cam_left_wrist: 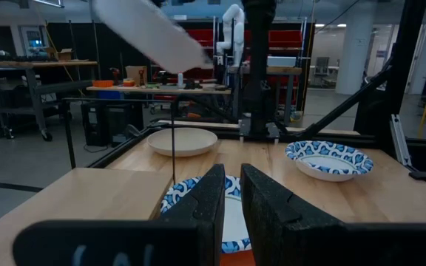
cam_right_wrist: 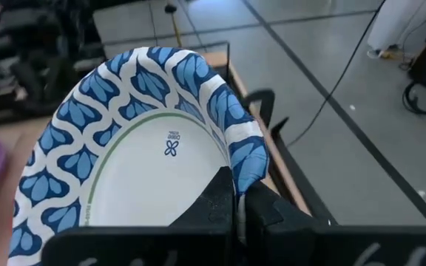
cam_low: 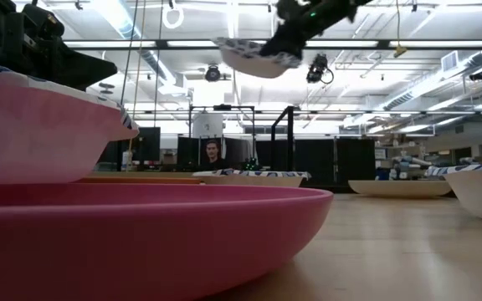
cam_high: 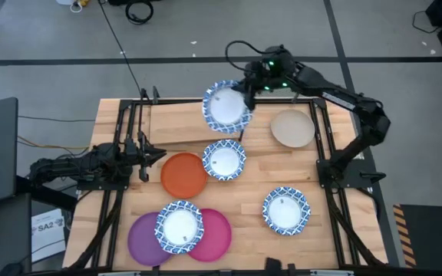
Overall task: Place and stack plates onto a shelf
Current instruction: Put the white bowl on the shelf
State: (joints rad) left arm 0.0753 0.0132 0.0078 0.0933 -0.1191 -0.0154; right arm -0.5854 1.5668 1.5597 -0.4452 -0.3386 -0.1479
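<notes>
Right gripper (cam_high: 245, 93) raised, clamped; left gripper (cam_high: 156, 154) apparently closed, also raised.

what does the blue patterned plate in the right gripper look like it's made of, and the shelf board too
The blue patterned plate looks like thin matte paper: its rim buckles where the right gripper pinches it. The shelf board looks like pale unfinished wood with visible grain, framed in black metal.
</notes>
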